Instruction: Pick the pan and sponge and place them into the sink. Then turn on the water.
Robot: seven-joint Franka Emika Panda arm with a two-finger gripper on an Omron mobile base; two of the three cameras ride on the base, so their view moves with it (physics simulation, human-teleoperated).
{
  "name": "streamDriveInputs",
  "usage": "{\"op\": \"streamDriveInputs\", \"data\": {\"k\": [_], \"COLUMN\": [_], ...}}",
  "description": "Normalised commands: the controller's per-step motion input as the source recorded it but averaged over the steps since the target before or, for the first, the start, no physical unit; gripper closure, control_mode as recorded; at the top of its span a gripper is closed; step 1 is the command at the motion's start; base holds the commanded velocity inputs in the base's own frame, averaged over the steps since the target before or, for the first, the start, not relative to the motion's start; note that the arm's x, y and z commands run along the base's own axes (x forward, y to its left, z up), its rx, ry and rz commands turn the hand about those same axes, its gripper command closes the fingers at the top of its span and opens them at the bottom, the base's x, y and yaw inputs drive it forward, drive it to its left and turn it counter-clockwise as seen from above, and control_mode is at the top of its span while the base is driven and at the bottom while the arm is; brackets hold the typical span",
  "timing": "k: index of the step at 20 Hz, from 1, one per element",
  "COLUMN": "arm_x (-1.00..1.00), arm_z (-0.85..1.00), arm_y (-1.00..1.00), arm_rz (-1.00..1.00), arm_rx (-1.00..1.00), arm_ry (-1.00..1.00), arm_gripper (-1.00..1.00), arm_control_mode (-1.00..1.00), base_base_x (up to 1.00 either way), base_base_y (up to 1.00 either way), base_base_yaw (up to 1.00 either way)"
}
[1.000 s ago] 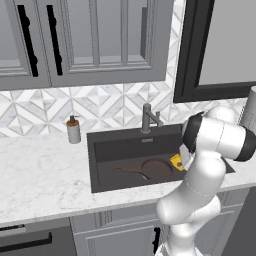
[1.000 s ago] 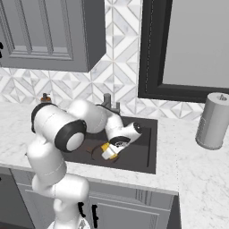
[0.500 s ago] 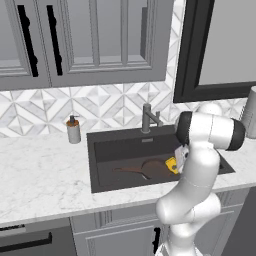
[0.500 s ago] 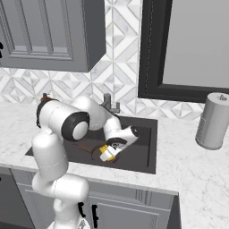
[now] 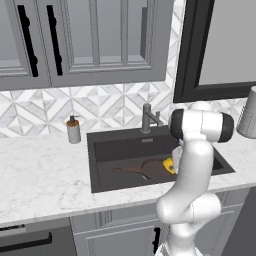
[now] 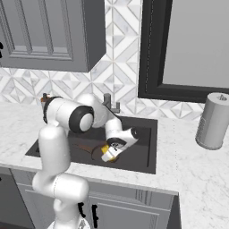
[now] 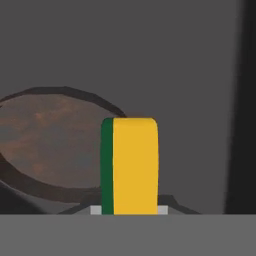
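Observation:
The dark brown pan (image 5: pixel 151 169) lies on the floor of the dark grey sink (image 5: pixel 116 148), its long handle pointing left. My gripper (image 6: pixel 112 152) reaches down into the basin and is shut on the sponge (image 5: pixel 169 165), held just right of the pan and slightly above the sink floor. In the hand view the sponge (image 7: pixel 131 167) stands on edge between the jaws, green side to the left, with the pan (image 7: pixel 50 145) beyond it to the left. The grey faucet (image 5: pixel 147 117) stands at the back rim; no water runs from it.
A soap dispenser (image 5: pixel 73 130) stands on the marble counter left of the sink. A grey cylinder (image 6: pixel 213 120) stands on the counter at the right. Wall cabinets hang above, and a dark-framed window is up to the right of the faucet.
The arm's upper links have swung round while the hand, still holding the sponge, has sunk a little lower and nearer the pan. The pan has not moved.

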Motion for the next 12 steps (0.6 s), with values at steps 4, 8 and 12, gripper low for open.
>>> {"op": "streamDriveInputs", "data": {"k": [4,8,12], "arm_x": [0.35,0.36,0.22], "arm_z": [-0.36,-0.34,-0.22], "arm_y": [0.0,0.0,-0.04], "arm_rz": [0.0,0.0,0.0], "arm_rx": [0.0,0.0,0.02], "arm_ry": [0.0,0.0,-0.02], "arm_gripper": [1.0,-1.0,-1.0], "arm_control_mode": [-1.0,-1.0,-1.0], "base_base_x": [0.0,0.0,0.0], "base_base_y": [0.0,0.0,0.0], "base_base_yaw": [0.0,0.0,0.0]}}
